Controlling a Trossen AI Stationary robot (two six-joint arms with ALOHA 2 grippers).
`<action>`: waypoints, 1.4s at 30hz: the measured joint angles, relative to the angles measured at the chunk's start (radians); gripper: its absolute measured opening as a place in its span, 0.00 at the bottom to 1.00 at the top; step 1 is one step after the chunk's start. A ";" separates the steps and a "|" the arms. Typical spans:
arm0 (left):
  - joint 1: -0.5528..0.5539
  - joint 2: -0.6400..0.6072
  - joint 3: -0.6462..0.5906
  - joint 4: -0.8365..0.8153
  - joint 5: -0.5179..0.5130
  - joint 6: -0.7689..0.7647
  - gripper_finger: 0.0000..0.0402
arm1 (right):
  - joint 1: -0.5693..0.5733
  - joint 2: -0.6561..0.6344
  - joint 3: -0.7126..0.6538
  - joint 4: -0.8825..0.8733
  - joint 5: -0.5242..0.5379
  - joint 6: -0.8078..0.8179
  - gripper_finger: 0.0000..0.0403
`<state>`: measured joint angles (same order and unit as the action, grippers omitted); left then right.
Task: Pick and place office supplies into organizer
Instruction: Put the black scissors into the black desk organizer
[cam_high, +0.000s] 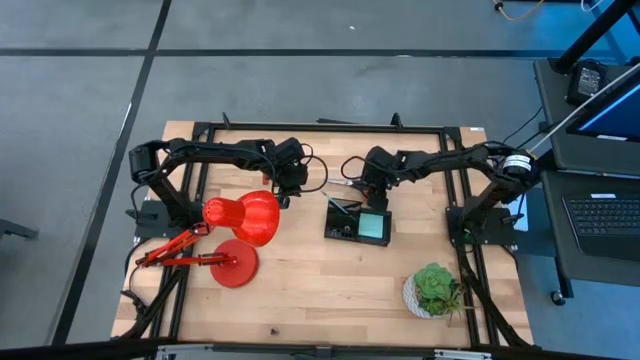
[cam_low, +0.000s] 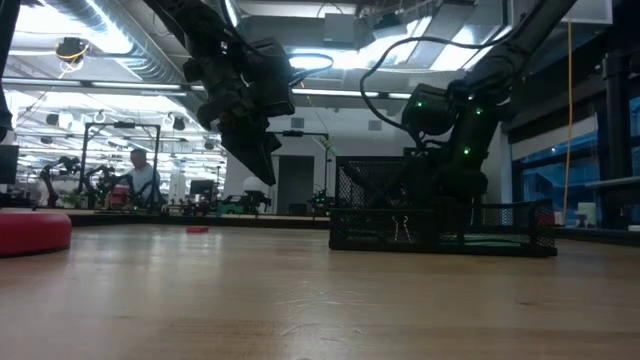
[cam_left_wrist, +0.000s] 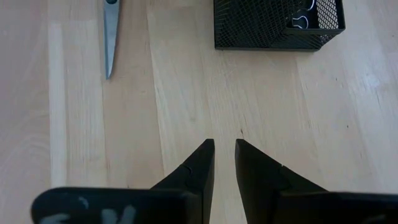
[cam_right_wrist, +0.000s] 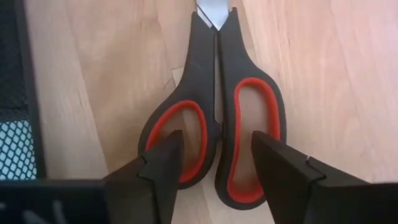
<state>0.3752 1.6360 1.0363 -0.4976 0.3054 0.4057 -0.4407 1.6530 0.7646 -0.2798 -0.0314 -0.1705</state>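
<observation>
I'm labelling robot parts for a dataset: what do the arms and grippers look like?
Both arms are dark, jointed, with black cables looping alongside. The right arm shows small green lights. The left gripper and right gripper each have two black, wedge-shaped fingers tapering to blunt tips.

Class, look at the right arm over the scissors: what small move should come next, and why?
Probably close the right end effector on the scissors. Its open fingers straddle the black-and-red handles lying flat on the table, and nothing is gripped yet. The organizer sits just beside, ready to receive them.
</observation>
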 joint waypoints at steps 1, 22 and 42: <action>0.000 0.000 0.000 0.000 0.000 0.000 0.15 | -0.002 0.006 0.000 0.000 -0.002 -0.008 0.48; 0.000 0.000 0.000 0.000 0.000 0.000 0.15 | -0.004 0.055 0.010 -0.013 -0.014 -0.046 0.18; 0.000 0.000 0.000 -0.003 -0.003 0.000 0.15 | 0.027 -0.075 -0.001 -0.144 0.163 -0.070 0.18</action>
<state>0.3752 1.6360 1.0363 -0.5007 0.3022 0.4059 -0.4132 1.5778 0.7639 -0.4241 0.1319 -0.2409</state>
